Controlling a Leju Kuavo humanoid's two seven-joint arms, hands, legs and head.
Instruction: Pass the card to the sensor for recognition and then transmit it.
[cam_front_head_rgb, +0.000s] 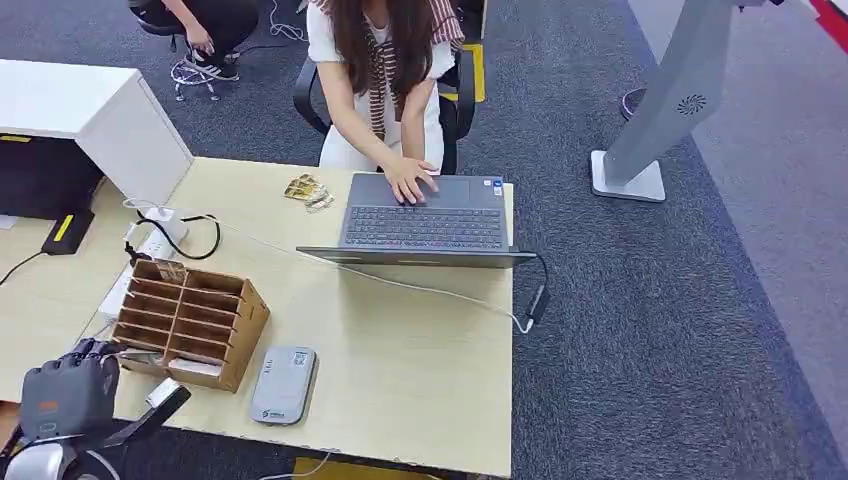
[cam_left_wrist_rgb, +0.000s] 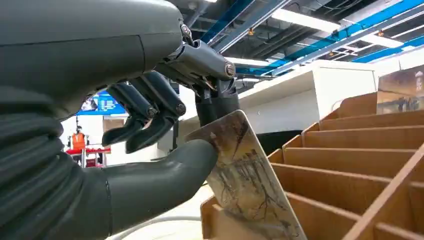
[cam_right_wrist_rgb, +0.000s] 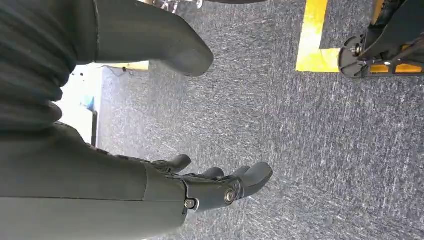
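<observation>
I am seeing my left hand (cam_front_head_rgb: 68, 392) sitting low at the near left corner of the counter (cam_front_head_rgb: 420, 360), knuckles up, just beside the wooden card rack (cam_front_head_rgb: 190, 322). In the left wrist view that hand (cam_left_wrist_rgb: 165, 125) is pinching the card (cam_left_wrist_rgb: 245, 180) between the thick thumb and the darker fingers (cam_left_wrist_rgb: 150, 107), which are curling down over the card's upper edge. The card is tilting, its lower part dipping in at the front edge of the rack's slots (cam_left_wrist_rgb: 350, 165); I cannot tell whether it is touching the wood. The grey sensor (cam_front_head_rgb: 283, 385) is lying flat on the counter just beside the rack, on its right, well apart from the card.

My right hand (cam_right_wrist_rgb: 220, 187) is hanging over the grey carpet (cam_right_wrist_rgb: 310, 150), fingers spread apart from the thumb and gripping nothing.

Across the counter a person (cam_front_head_rgb: 385, 70) is sitting with a hand (cam_front_head_rgb: 408, 180) resting on the open laptop (cam_front_head_rgb: 425, 215).
</observation>
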